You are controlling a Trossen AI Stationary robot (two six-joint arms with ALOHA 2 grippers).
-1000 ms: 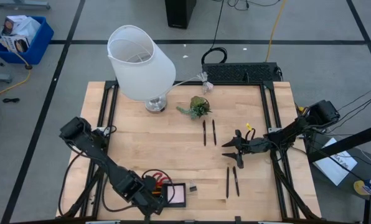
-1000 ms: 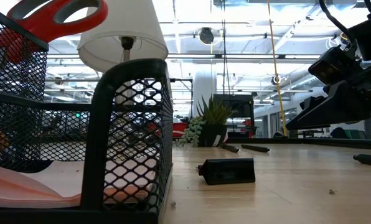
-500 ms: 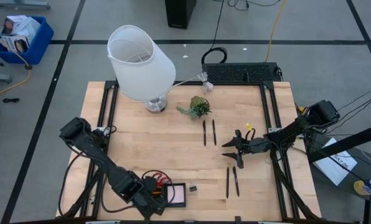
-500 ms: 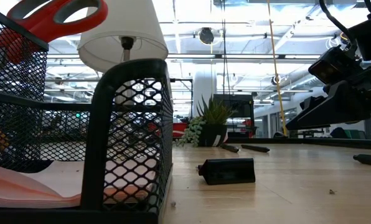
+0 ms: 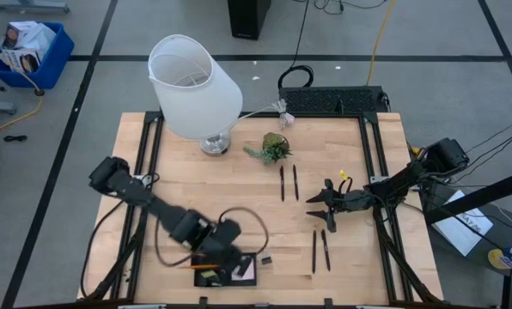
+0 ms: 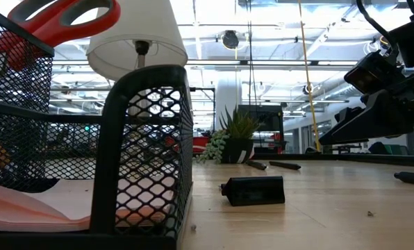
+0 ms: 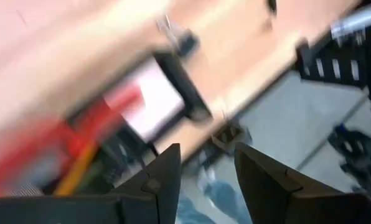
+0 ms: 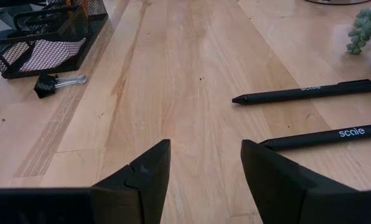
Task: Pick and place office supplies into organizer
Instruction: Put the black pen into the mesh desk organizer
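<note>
Your organizer [image 5: 230,268], a black mesh tray, sits at the near edge of the desk [image 5: 239,193], left of centre. From above you see a pink sticky-note pad [image 5: 246,269] in its right compartment and an orange pencil [image 5: 206,266] across its left side. The low view shows the red-handled scissors [image 6: 54,21] standing up out of the mesh. The right wrist view shows what the overhead cannot resolve: a small black binder clip [image 8: 48,85] lying on the wood just beside the tray.

The left claw [image 7: 204,165] is over the tray; in its blurred wrist view the fingers stand apart with nothing between them. A second ago that arm was tucked at the tray's left corner; now its forearm has swung in over the desk and the claw's gap has narrowed.

Farther right, two black pens [image 5: 289,183] lie side by side near the plant sprig [image 5: 271,148], and two more [image 5: 320,250] lie nearer you. The right claw [image 5: 316,198] hovers between the pairs, fingers spread and empty, unchanged. The white lamp [image 5: 194,86] stands at the far left.
</note>
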